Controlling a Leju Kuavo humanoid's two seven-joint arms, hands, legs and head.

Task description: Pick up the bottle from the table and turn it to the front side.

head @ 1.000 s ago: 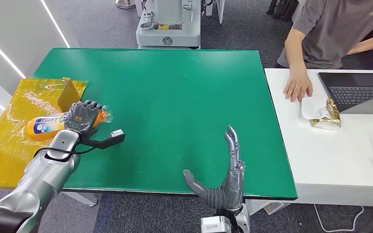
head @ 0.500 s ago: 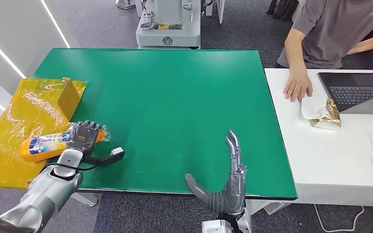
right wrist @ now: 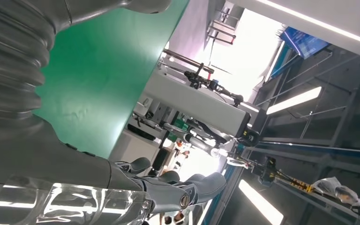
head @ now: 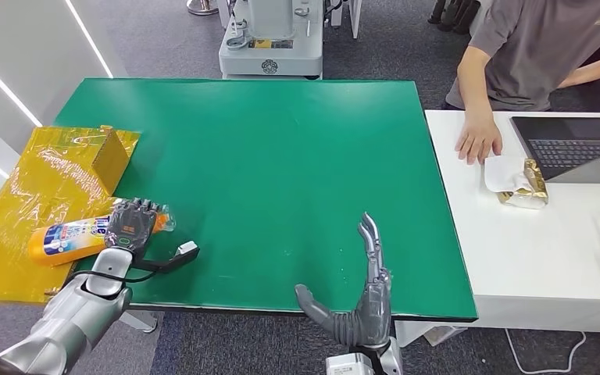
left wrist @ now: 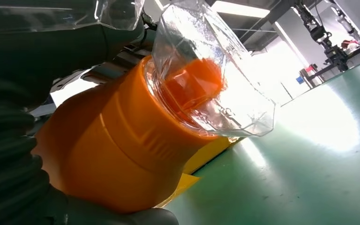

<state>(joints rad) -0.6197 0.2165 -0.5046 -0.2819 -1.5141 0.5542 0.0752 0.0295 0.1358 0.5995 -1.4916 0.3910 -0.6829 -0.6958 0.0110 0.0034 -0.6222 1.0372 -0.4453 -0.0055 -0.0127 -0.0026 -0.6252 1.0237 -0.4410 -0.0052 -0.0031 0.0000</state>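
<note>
An orange bottle [head: 70,237] with a white and blue label lies on its side at the table's left front edge, over the yellow wrapping. My left hand [head: 131,223] grips it near the cap end, fingers curled over it. The left wrist view shows the bottle's orange neck [left wrist: 122,145] and its clear cap [left wrist: 206,79] close up, with the green table [left wrist: 309,178] under them. My right hand [head: 363,301] stands open at the table's front edge, fingers straight up and thumb out to the side, holding nothing. Its fingers [right wrist: 178,190] reach past the table edge in the right wrist view.
A yellow box [head: 111,152] on crinkled yellow wrapping [head: 16,226] sits at the left. A person [head: 531,55] sits at the back right, a hand [head: 479,139] on the white table [head: 547,266] beside a laptop [head: 586,144] and a gold packet [head: 527,187]. A grey machine [head: 273,39] stands behind.
My left hand has drawn the bottle back toward the table's front left edge and lower. My right hand has sunk slightly and stays open.
</note>
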